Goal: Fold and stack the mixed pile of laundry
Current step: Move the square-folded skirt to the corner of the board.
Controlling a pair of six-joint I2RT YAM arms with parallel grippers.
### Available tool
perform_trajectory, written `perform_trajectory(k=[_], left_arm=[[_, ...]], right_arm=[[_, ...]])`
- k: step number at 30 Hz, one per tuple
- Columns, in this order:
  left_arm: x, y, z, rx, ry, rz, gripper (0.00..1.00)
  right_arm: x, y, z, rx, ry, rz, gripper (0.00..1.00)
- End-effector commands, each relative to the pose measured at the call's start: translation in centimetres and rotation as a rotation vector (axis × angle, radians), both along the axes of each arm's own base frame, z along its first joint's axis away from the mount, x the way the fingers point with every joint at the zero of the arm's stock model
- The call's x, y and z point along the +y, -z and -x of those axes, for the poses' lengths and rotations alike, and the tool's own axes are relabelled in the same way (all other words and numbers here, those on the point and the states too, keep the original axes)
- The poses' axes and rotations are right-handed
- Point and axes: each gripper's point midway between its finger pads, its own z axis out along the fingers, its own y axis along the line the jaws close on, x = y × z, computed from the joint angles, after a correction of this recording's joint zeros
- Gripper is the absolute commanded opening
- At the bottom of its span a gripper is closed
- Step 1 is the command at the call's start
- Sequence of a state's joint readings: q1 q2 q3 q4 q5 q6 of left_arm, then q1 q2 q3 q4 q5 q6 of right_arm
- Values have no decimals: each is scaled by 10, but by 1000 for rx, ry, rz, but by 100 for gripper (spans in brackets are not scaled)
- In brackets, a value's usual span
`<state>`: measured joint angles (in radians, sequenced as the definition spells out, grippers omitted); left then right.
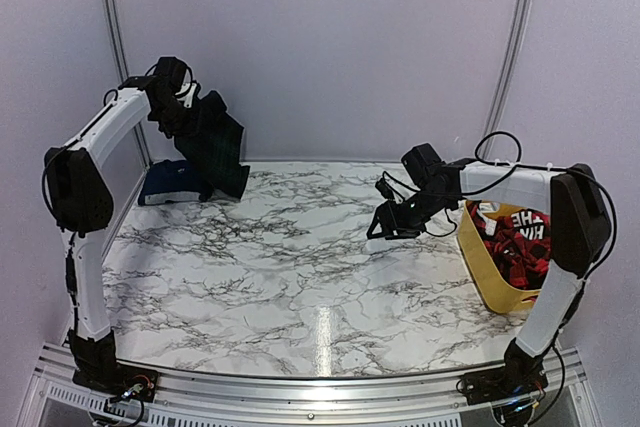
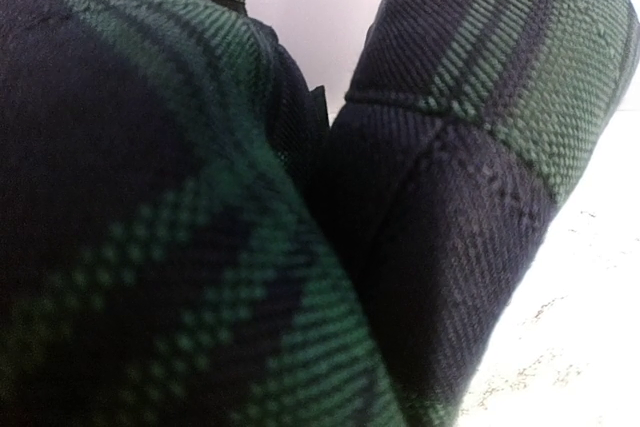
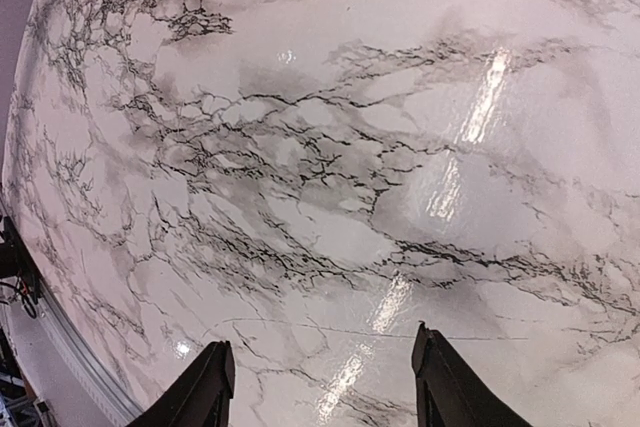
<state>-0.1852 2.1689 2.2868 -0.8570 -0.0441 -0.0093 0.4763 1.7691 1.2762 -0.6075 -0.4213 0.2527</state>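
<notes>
Left pincer (image 1: 190, 112): closed on the upper part of the plaid garment (image 1: 220, 152) and raised high over the far left corner of the bench (image 1: 300, 277).
Plaid garment: hung in dark green-and-navy folds from the left pincer, its lower edge brought down to the bench just beside the navy cloth (image 1: 170, 182); the left wrist view is filled by it.
Navy cloth: laid as a compact bundle in the far left corner.
Right pincer (image 3: 320, 342): held partly open above bare marble, right of centre; nothing is gripped.
Red-and-black piece (image 1: 515, 237): heaped inside the yellow tub (image 1: 478, 262) at the right edge, white letters showing.
</notes>
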Motion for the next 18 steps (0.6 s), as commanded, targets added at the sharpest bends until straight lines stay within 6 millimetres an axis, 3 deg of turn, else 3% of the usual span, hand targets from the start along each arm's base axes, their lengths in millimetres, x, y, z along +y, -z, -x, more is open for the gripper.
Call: perform_trajectory(k=[1,10,17,18], left_arm=[[5,-61,1,-151,13,20,0],[45,-54,-6,-142,-7,42,0],[78,-20,-23,-92,-51,67,0],[96,-11,-26,-78,-82,72,0]], right_arm=[[2,4,2,13,-19,-1,57],[2,6,3,24,-22,-1,57],[3,8,1,30,-22,2,56],[4,8,0,30,-21,2,56]])
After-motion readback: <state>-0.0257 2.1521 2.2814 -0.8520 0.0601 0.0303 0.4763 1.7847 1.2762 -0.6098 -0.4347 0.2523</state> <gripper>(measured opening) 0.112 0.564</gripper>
